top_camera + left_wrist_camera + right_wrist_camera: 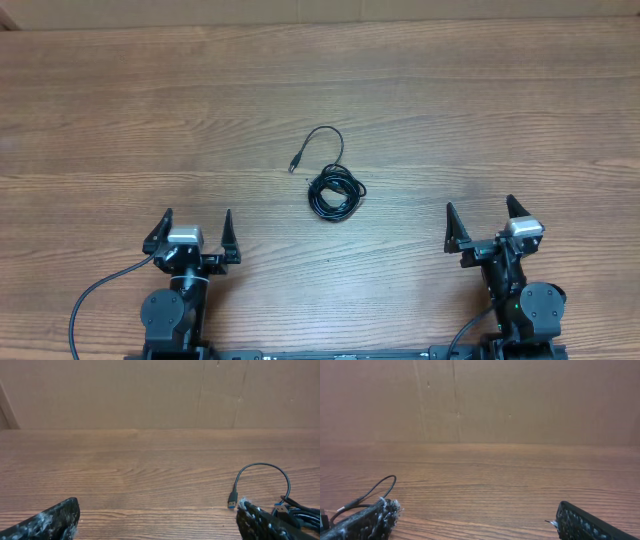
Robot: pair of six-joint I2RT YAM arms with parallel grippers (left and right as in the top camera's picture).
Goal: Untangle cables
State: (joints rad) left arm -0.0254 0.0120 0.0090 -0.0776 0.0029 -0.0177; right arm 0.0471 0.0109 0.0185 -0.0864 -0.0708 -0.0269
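The cables (pixel 334 192) lie in a small black ball near the middle of the table (pixel 120 100). One loose end curls away from the ball and stops at a little plug (pixel 294 165). The left end effector (pixel 197 222) is wide open and holds nothing. The right end effector (pixel 480 210) is wide open and holds nothing too. Both sit well apart from the ball, one on each side. This looks like the very first step, as nothing is pulled loose yet. The next move likely needs one end effector to reach in and pinch the loose end, while the other holds the ball down.
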